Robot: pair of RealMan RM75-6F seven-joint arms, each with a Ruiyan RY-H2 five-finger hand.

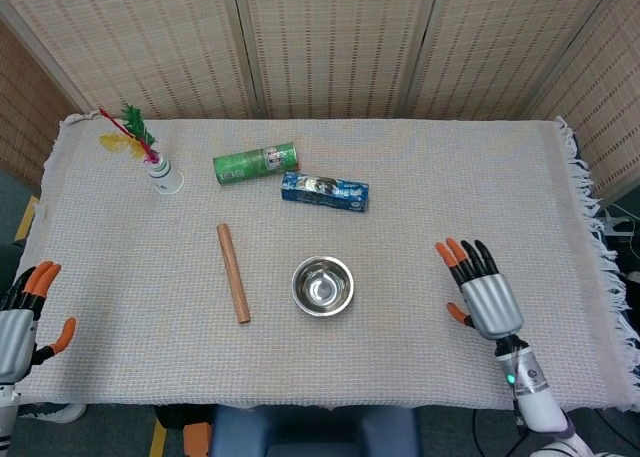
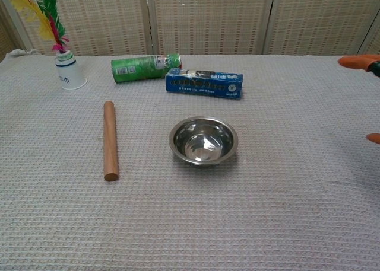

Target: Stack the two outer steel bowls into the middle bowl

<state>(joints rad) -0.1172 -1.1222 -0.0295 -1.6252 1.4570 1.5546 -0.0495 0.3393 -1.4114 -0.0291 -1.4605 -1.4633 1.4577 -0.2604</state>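
Head view looks steeply down on the whole table (image 1: 420, 157); chest view, lower and nearer, shares its middle.

Looks like a staged test setup in a room, probably a lab, not a home. My table is covered by a cream woven cloth with a fringed edge (image 1: 585, 177), and pale woven-reed folding screens (image 1: 330, 42) close off the back, with brown wall panels at the sides.

No text can be read anywhere. The green can (image 2: 146, 67) lying on its side carries a label, and the blue box (image 2: 204, 83) beside it has white print, but both are too small and blurred to make out.
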